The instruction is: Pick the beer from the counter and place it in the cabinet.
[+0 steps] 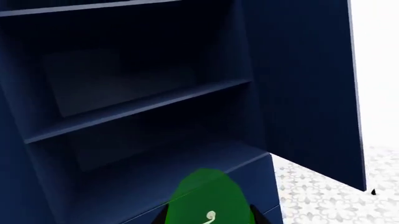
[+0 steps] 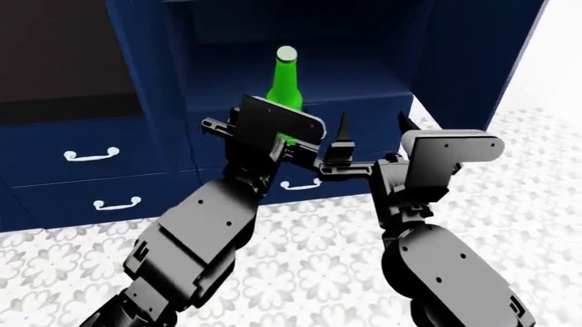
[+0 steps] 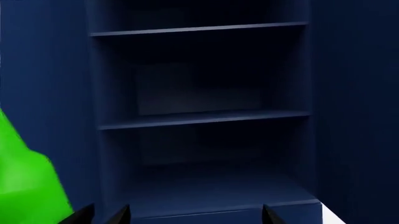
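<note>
The beer [image 2: 285, 85] is a bright green bottle held upright in front of the open cabinet [image 2: 364, 78]. My left gripper [image 1: 209, 219] is shut on its lower body, with a black finger on either side. In the left wrist view the beer [image 1: 206, 196] fills the space between the jaws, facing the cabinet's navy shelves [image 1: 143, 107]. My right gripper [image 2: 374, 127] is open and empty just right of the bottle. In the right wrist view the right gripper [image 3: 194, 217] points at the lowest shelf opening [image 3: 206, 191], and the beer [image 3: 25, 177] shows at the edge. The counter is out of view.
The cabinet door [image 2: 473, 61] stands open at the right. Navy drawers with white curved handles [image 2: 91, 155] sit lower left, under a unit with a large black panel [image 2: 64, 48]. White floral floor tiles [image 2: 318, 238] lie below the arms.
</note>
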Motion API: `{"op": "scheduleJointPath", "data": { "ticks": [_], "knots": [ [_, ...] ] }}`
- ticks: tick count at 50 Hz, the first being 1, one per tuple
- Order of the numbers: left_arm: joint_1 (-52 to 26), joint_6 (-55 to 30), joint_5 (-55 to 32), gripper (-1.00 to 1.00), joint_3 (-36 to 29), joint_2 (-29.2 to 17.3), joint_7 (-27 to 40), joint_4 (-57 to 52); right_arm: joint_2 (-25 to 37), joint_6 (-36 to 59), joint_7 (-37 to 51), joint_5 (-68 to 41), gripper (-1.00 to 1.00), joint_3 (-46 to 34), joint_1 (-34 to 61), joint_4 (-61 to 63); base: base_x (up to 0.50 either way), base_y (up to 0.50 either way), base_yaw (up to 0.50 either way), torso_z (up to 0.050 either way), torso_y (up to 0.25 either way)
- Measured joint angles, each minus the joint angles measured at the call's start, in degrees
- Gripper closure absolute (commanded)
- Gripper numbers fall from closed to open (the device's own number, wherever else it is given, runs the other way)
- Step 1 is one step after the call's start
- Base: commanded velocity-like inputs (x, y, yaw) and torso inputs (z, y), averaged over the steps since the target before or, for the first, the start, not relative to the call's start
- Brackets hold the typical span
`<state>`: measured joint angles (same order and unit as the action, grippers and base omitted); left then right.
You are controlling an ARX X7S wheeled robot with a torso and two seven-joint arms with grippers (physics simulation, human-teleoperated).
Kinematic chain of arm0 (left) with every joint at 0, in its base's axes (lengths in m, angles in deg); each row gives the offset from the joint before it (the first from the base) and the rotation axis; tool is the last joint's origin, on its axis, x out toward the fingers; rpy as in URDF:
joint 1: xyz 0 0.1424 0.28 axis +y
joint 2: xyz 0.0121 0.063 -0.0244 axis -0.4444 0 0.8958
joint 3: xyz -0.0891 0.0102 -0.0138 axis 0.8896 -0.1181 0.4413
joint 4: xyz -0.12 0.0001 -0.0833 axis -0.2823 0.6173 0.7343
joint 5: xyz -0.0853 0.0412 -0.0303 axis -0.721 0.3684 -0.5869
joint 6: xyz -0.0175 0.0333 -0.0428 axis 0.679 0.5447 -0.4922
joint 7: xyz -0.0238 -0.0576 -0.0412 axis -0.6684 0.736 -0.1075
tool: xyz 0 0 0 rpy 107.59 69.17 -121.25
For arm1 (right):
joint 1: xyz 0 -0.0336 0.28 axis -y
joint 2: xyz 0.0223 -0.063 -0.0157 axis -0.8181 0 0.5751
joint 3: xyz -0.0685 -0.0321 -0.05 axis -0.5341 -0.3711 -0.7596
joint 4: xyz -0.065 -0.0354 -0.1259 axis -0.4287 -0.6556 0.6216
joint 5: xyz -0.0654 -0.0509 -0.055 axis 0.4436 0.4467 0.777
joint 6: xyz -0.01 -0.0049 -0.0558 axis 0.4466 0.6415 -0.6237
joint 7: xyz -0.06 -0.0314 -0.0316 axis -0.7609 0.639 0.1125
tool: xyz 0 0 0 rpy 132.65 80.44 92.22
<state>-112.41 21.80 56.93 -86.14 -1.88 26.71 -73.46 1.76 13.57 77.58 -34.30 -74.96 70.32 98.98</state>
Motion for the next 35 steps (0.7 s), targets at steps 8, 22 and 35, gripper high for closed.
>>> {"op": "scheduleJointPath", "data": {
  "ticks": [8,22,35],
  "knots": [
    [0.15,-0.79,-0.57,1.0,0.03,-0.16,0.74,-1.43,0.55,0.61,0.35,-0.31,-1.0,-0.06,-0.16,1.26,0.16,-0.47,0.0,0.0,0.0],
    [-0.16,-0.96,-2.37,1.0,2.73,-0.69,1.87,-0.96,0.78,1.26,0.1,0.17,-1.0,-0.93,0.42,1.46,0.31,-0.38,0.0,0.001,0.001],
    [-0.17,-0.75,-3.12,1.0,4.07,-1.37,2.69,-0.74,0.59,1.49,-0.3,1.16,-1.0,-2.07,1.11,1.15,0.37,-0.33,0.0,0.0,0.001]
  ]
}}
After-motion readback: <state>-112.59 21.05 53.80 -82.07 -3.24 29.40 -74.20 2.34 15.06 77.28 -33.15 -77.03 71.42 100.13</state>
